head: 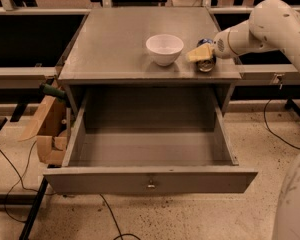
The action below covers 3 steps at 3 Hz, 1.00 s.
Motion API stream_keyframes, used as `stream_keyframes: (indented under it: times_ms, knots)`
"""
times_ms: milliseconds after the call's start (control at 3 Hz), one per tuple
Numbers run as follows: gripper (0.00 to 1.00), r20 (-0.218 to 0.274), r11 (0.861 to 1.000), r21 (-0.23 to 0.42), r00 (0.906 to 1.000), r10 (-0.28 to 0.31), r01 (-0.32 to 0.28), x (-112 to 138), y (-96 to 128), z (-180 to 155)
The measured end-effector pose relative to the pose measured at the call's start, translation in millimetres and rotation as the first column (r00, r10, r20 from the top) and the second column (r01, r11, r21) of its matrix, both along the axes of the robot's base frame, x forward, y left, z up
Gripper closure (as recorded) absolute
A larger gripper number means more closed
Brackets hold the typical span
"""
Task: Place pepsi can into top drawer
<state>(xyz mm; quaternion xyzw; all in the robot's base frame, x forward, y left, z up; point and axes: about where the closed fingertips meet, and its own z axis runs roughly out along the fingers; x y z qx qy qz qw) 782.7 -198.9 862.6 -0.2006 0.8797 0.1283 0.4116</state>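
Note:
The pepsi can [206, 64] rests at the front right of the grey cabinet top [115, 39], its silver end facing me and a little blue showing above. My gripper [201, 54] reaches in from the right and sits right at the can, covering most of it with its yellowish tip. The top drawer [150, 180] is pulled fully open below, and nothing shows on its grey floor. Its small metal pull [151, 185] is at the centre of the front panel.
A white bowl [164, 49] stands on the cabinet top just left of the can. An open cardboard box [49, 134] leans against the drawer's left side. Cables trail over the speckled floor [270, 129]. Dark shelving runs along both sides.

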Motion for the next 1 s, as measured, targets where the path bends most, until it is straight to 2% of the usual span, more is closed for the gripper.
stream_keyframes:
  times_ms: [667,1000]
  knots:
    - [0.72,-0.012,1.000,-0.020,0.9998,0.018,-0.018,-1.1,5.0,-4.1]
    - [0.96,-0.016,0.999,-0.045,0.9999,0.004,-0.004,-5.2,0.8,-2.6]
